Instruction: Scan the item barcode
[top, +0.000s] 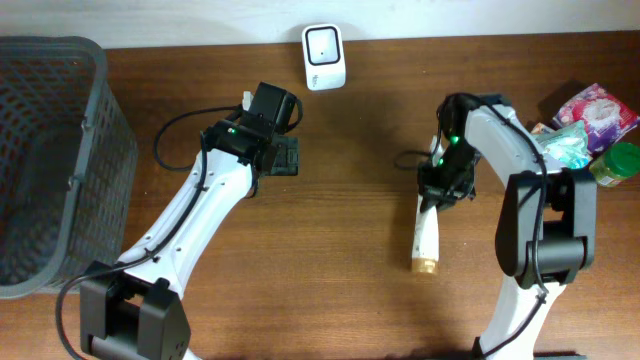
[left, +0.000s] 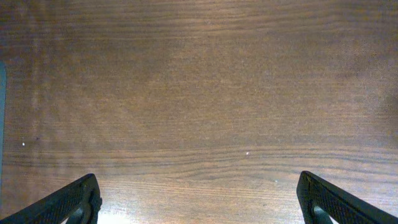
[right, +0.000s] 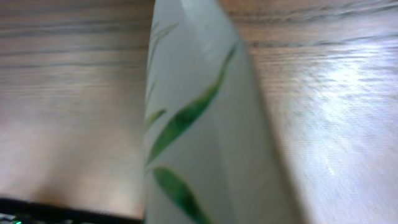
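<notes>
Table (top: 360, 130): brown wood, fine straight grain, some glare in the wrist views. The item is a soft tube (top: 428, 235), cream-white and smooth, printed with slim green leaves that show large in the right wrist view. It tapers flat toward its upper end and has a tan round cap at the lower end. It is held up off the table right of centre, cap pointing toward the near edge. Your right fingers (top: 443, 187) are closed down tight on the tube's flat upper end. The rest of the tube runs out below them above the wood. Your left fingers (left: 71, 202) are spread as wide as they go, their dark, stippled tips in the lower corners of the left wrist view, with bare wood between them and nothing held or touched. They sit well apart from the tube. The scanner (top: 325, 57), a white rounded block with a dark window, is at the far edge. A grey mesh basket (top: 95, 150) is far left.
</notes>
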